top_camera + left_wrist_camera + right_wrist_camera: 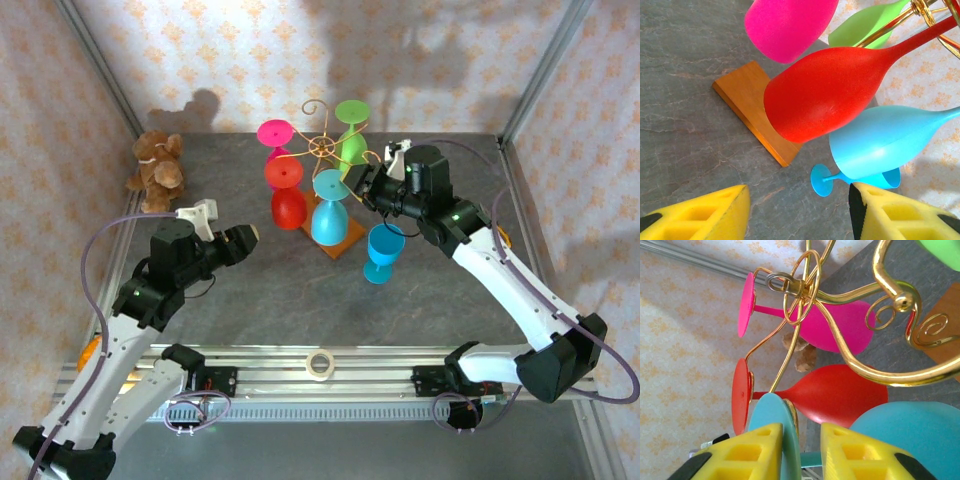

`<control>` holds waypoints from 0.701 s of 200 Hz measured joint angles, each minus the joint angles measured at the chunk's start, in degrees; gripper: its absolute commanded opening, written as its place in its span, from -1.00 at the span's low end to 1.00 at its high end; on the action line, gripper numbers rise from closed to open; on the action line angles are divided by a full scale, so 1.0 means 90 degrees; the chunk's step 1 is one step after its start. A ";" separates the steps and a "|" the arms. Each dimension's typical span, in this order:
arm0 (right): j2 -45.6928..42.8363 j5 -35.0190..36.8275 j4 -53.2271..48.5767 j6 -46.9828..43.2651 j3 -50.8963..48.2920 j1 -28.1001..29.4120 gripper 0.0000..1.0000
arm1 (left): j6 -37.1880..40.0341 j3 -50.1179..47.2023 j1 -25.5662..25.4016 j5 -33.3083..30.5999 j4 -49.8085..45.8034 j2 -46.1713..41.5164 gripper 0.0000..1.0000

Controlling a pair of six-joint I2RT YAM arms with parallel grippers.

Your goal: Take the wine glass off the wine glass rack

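The wine glass rack is gold wire on an orange-brown wooden base mid-table. Pink, red, green and cyan glasses hang upside down from its arms. My right gripper is at the cyan wine glass's foot. In the right wrist view its yellow fingers straddle the thin stem, open, with the foot disc against the left finger and the bowl at the right. My left gripper hangs open left of the rack, nothing between its fingers.
A darker blue glass stands upright on the table right of the base, under my right arm. A brown teddy bear sits at the far left. A tape roll lies on the front rail. Patterned walls close in the table.
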 measured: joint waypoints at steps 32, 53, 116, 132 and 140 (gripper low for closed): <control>-0.0087 0.0002 -0.0005 0.0000 -0.0002 0.0000 -0.52 | -0.0002 -0.0058 0.0000 0.0000 0.0002 -0.0027 0.10; -0.0177 0.0002 -0.0010 -0.0005 -0.0002 0.0000 -0.55 | 0.0000 -0.0073 0.0000 -0.0002 0.0000 -0.0029 0.10; -0.0253 0.0000 -0.0012 0.0019 -0.0012 0.0000 -0.58 | 0.0002 -0.0078 0.0000 -0.0007 -0.0005 -0.0029 0.10; -0.0253 0.0000 -0.0010 0.0019 -0.0012 0.0000 -0.59 | 0.0005 -0.0078 0.0000 -0.0024 -0.0010 -0.0032 0.10; -0.0253 0.0000 -0.0010 0.0019 -0.0012 0.0000 -0.59 | 0.0005 -0.0078 0.0000 -0.0029 -0.0017 -0.0034 0.10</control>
